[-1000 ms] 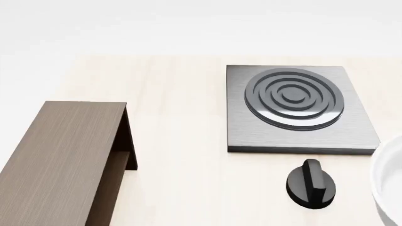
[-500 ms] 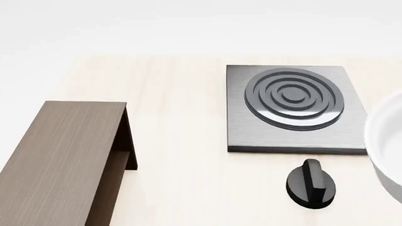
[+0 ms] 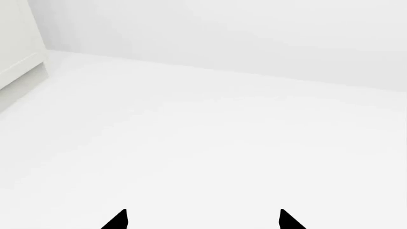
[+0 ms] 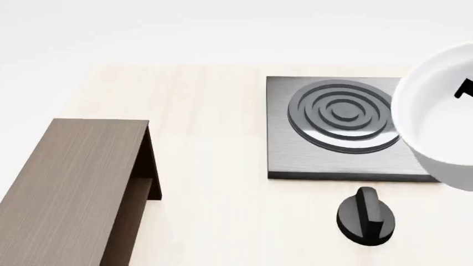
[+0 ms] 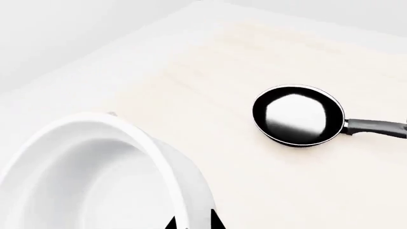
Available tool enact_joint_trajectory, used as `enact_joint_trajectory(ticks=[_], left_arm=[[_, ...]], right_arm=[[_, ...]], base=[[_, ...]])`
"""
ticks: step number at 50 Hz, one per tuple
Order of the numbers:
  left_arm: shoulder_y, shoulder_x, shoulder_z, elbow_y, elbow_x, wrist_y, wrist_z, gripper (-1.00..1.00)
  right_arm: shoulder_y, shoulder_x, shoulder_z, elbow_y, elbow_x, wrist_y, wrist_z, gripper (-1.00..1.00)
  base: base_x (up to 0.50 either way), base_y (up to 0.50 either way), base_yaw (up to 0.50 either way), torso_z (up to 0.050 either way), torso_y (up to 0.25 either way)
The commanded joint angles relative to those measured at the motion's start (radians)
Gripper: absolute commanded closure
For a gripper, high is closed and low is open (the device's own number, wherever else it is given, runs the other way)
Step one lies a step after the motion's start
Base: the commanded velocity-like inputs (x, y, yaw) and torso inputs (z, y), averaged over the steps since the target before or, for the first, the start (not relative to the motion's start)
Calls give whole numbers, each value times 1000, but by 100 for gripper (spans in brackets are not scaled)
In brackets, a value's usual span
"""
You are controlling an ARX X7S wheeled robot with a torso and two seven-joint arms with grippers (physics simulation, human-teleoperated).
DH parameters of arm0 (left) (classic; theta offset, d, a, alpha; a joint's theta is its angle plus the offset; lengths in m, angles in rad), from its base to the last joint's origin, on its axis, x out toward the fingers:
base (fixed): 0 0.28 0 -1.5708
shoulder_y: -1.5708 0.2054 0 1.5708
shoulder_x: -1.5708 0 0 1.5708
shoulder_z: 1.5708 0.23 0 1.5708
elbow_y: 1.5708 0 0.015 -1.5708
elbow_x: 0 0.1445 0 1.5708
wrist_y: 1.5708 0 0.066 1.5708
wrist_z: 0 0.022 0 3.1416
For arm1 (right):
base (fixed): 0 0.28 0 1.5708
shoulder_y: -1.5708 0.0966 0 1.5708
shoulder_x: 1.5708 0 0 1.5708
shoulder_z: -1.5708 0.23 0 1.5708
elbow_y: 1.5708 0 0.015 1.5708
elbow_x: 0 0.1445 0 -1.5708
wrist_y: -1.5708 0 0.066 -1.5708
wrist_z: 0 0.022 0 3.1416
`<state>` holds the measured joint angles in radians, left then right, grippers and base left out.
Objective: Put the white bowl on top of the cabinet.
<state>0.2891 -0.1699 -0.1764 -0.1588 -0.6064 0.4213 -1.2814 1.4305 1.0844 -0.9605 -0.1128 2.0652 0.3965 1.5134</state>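
Note:
The white bowl (image 4: 437, 122) hangs in the air at the right edge of the head view, over the right side of the grey stove plate (image 4: 347, 128). My right gripper (image 5: 194, 223) is shut on the bowl's rim (image 5: 159, 157), one black fingertip inside and one outside; a fingertip shows inside the bowl in the head view (image 4: 464, 87). The dark brown cabinet (image 4: 74, 183) stands at the lower left of the head view, far from the bowl. My left gripper (image 3: 202, 220) is open and empty over a plain white surface, out of the head view.
A black knob (image 4: 366, 216) sits in front of the stove plate. A black frying pan (image 5: 298, 114) lies on the light wood table (image 4: 214, 138) in the right wrist view. A white furniture edge (image 3: 19, 52) shows in the left wrist view.
The white bowl has risen and moved left into the head view, from the lower right edge to over the stove plate's right side. Cabinet, stove plate and knob have not moved.

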Motion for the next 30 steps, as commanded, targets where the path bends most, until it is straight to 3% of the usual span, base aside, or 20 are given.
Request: enact_joint_trajectory(ticks=[1, 23, 30], left_arm=[[-1, 0, 1, -1, -1, 0, 0, -100], [-5, 0, 2, -10, -6, 4, 5, -100], [-6, 1, 2, -13, -11, 6, 8, -100]], right_arm=[[221, -107, -80, 158, -4, 188, -72, 100], [388, -295, -143, 346, -88, 384, -257, 100], [425, -388, -180, 423, -152, 439, -392, 100]], base=[[0, 0, 0, 0, 0], [0, 0, 0, 0, 1], [0, 0, 0, 0, 1]])
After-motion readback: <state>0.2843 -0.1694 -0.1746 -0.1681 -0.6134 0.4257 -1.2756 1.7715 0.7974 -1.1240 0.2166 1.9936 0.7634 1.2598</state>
